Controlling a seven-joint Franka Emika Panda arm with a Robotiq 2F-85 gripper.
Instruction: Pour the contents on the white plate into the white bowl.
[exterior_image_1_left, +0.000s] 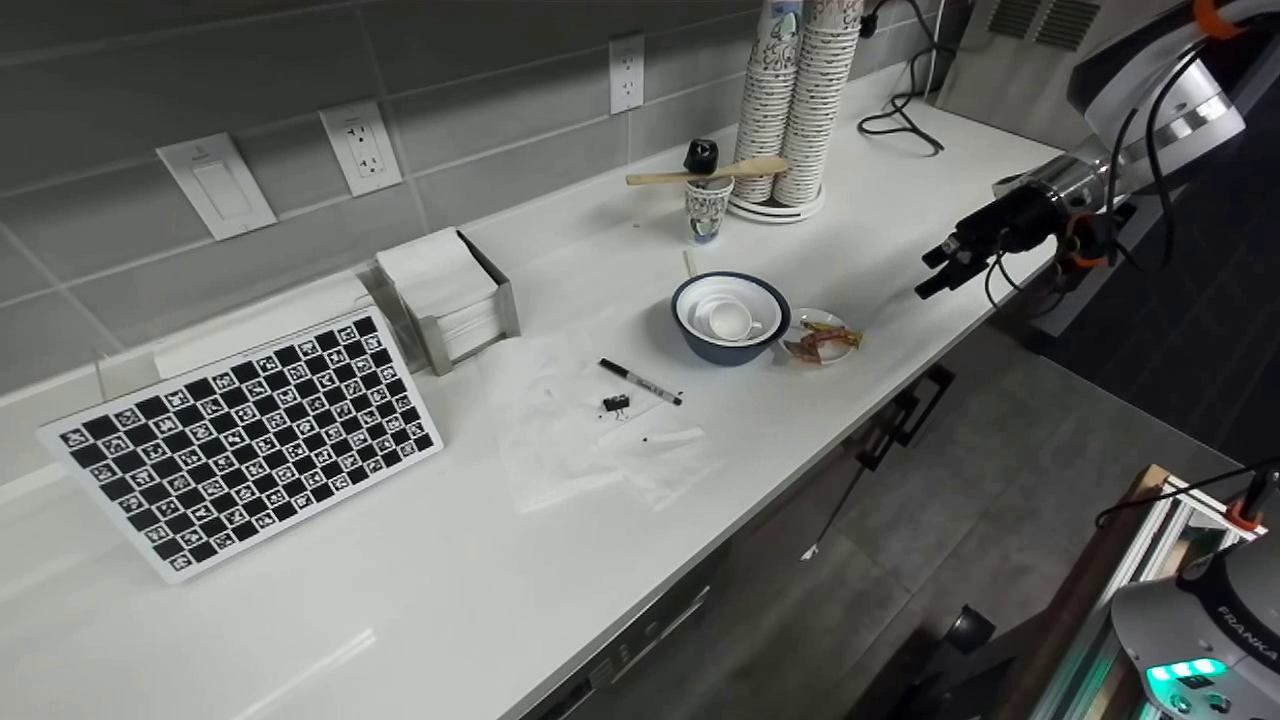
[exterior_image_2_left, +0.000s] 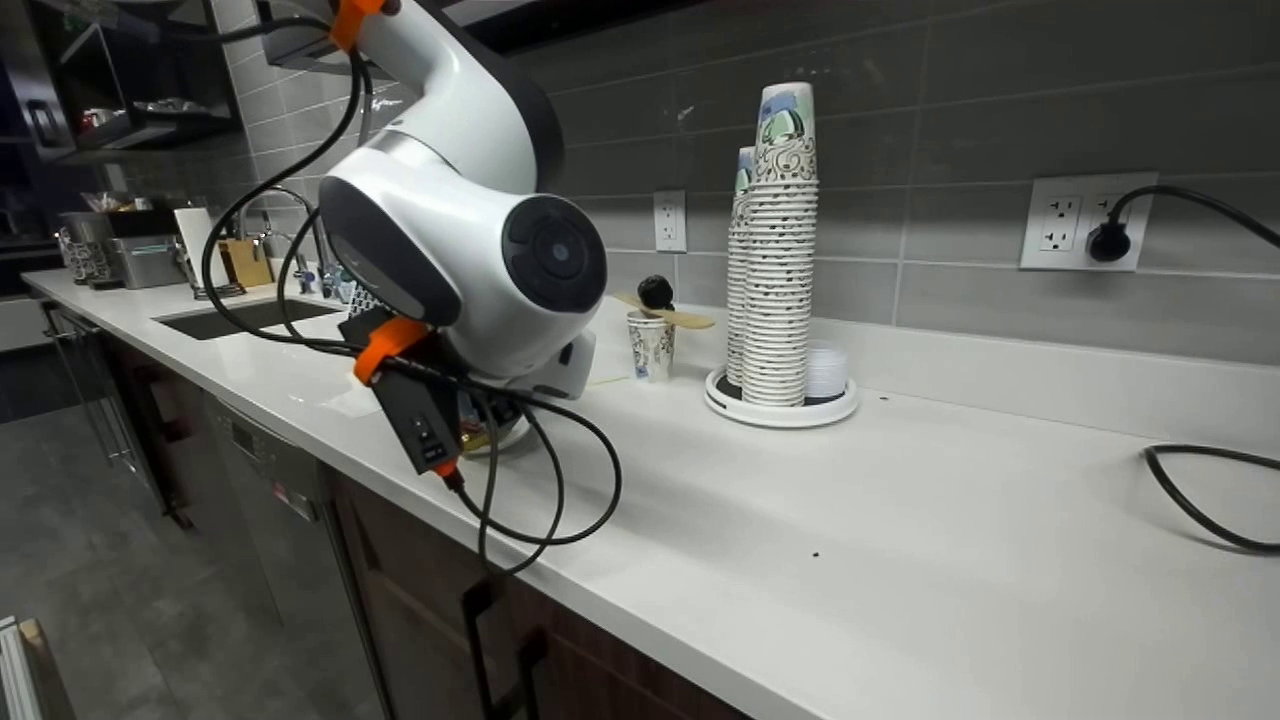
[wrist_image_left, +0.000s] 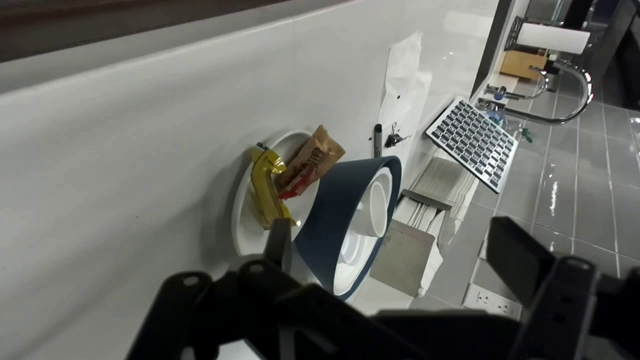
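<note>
The black two-fingered gripper (wrist_image_left: 392, 243) is spread wide, with nothing grasped. A shiny yellow packet (wrist_image_left: 265, 190) and a brown-and-red packet (wrist_image_left: 312, 160) are borne on a round white plate (wrist_image_left: 247, 225), set beside a dark-blue, white-lined bowl (wrist_image_left: 340, 200) containing a white cup (wrist_image_left: 374, 207).

"FRANKA" on the robot base (exterior_image_1_left: 1190, 620)

There are two cup stacks (exterior_image_1_left: 788, 115), one yellow packet (wrist_image_left: 265, 187), one marker (exterior_image_1_left: 641, 382) and one binder clip (exterior_image_1_left: 617, 403).
</note>
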